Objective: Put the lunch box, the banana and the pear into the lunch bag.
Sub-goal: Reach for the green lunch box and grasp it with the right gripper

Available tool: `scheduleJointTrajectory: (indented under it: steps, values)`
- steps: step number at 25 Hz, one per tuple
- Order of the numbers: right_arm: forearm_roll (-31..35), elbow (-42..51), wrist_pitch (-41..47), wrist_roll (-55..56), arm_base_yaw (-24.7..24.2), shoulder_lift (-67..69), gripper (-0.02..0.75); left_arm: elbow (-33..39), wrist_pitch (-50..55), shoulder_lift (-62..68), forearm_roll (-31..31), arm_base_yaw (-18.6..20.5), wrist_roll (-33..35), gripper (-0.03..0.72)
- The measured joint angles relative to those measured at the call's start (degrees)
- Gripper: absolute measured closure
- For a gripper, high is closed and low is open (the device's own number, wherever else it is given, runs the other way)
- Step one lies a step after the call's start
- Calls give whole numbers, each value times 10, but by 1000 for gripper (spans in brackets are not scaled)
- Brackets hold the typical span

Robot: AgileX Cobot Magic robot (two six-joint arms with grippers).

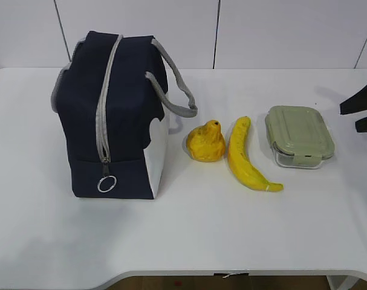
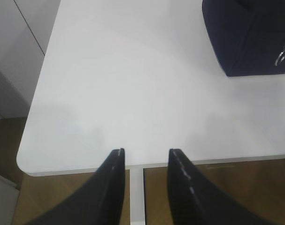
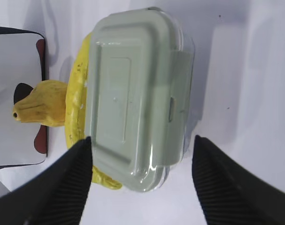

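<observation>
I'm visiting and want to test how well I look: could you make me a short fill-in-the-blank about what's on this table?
1. The lunch bag has its zipper ____.
2. Between the pear and the lunch box lies the ____.
3. The lunch box's lid is pale ____.
4. The right gripper hangs open above the ____.

Missing words: closed; banana; green; lunch box

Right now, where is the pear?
In the exterior view the pear sits mid-table, between the lunch bag on its left and the banana on its right.
</observation>
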Motion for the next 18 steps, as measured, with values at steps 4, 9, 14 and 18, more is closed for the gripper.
scheduleJointTrajectory:
  steps: [4,9,14,18]
  values:
    - [20,-1,-2,-7,0,26,218,0,0,0,0,0,0,447]
    - [31,-2,-4,-8,0,29,223,0,0,0,0,0,0,447]
    - [51,-3,-4,-13,0,31,228,0,0,0,0,0,0,447]
    - [56,-21,-4,-21,0,57,234,0,0,0,0,0,0,447]
